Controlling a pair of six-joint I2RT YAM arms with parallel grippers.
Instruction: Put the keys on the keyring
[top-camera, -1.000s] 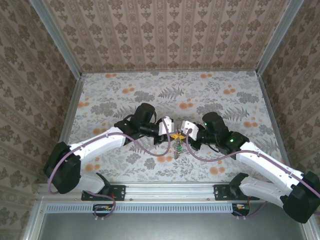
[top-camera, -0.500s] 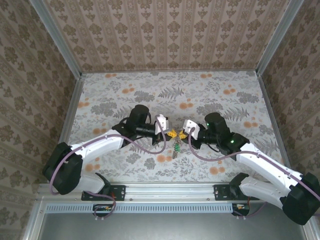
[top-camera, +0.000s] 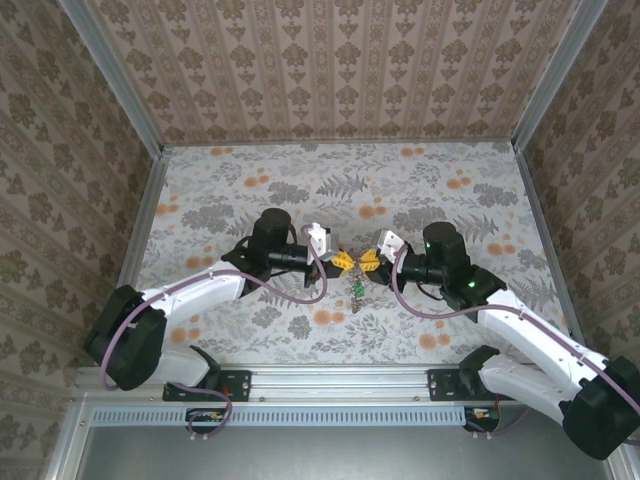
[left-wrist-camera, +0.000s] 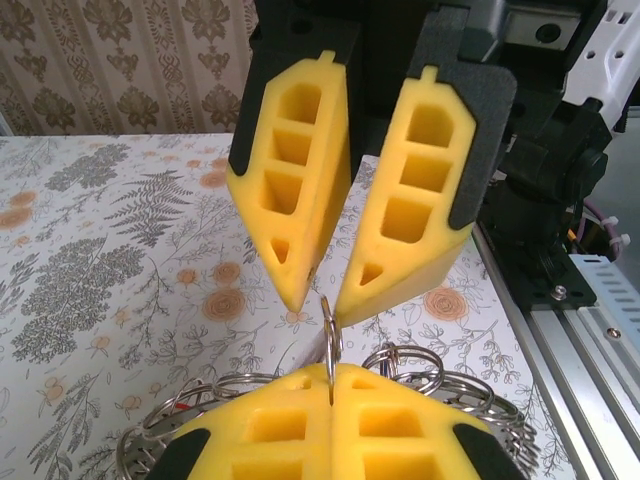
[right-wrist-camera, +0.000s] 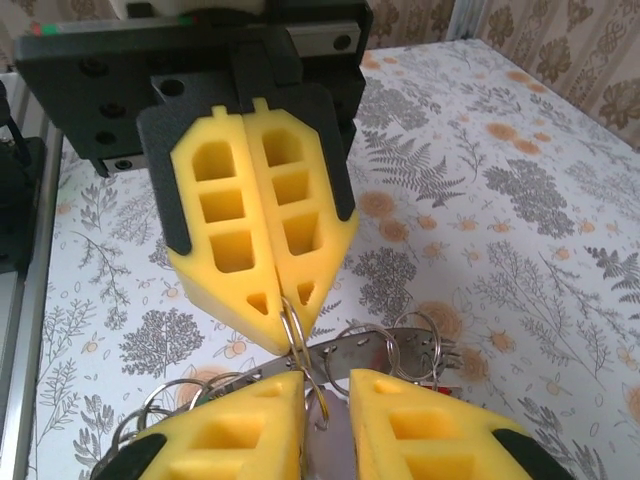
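In the top external view, the left gripper (top-camera: 336, 262) and the right gripper (top-camera: 371, 262), both fitted with yellow foam fingers, are being held tip to tip. They are being kept above the middle of the floral-patterned counter (top-camera: 450, 190), somewhat toward its near edge. A small bunch of metal keys (top-camera: 356, 293), one with a green tag, is being left to hang between them, clear of the counter. This is probably being done so that the loops are being kept free for threading.

In the left wrist view, the left gripper's fingers (left-wrist-camera: 270, 430) are being pressed fully together on an upright loop of the silver wire keyring (left-wrist-camera: 330, 338). The loop is thereby being presented edge-on to the right gripper, which is being held narrowly parted just above it, gripping nothing.

In the right wrist view, the right gripper's fingers are being kept slightly apart, with a wire loop passing through the gap. Whether that loop is being touched cannot be told. Further loops and a flat silver key are being carried just beyond. No brand, label or legible writing is being shown.
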